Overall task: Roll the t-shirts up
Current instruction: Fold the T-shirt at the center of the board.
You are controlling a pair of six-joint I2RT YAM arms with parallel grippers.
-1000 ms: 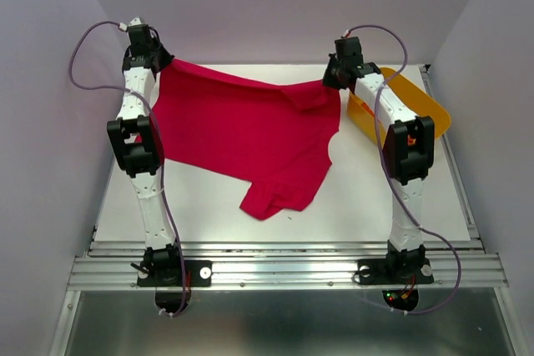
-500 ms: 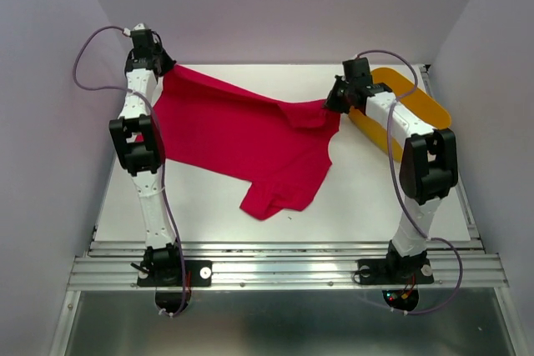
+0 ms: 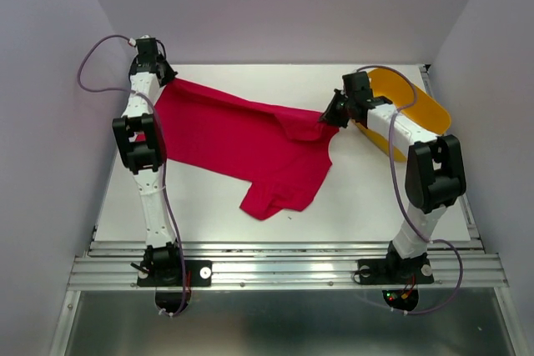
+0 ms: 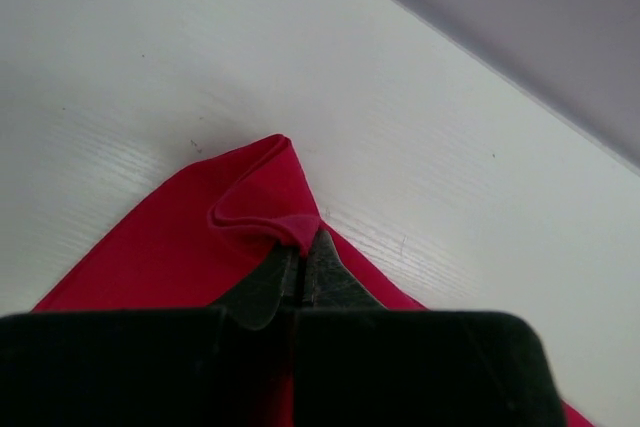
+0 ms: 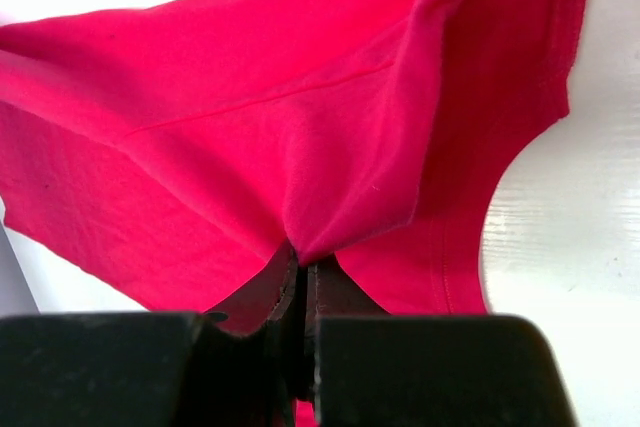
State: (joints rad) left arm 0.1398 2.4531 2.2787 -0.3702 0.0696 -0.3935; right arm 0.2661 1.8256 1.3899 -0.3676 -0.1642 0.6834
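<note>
Item 1: crimson t-shirt (image 3: 242, 135), which I see spread across the white table (image 3: 375, 198) with 1 sleeve trailing toward the near edge.
Item 2: left gripper (image 4: 303, 247), fingers pressed together on the shirt's far-left corner.
Item 3: right gripper (image 5: 303, 265), pinching a fold at the shirt's right edge.
Item 4: yellow basket (image 3: 421, 106), far right, just beside the right gripper.

No legible text, label, brand, number or sign anywhere.
</note>
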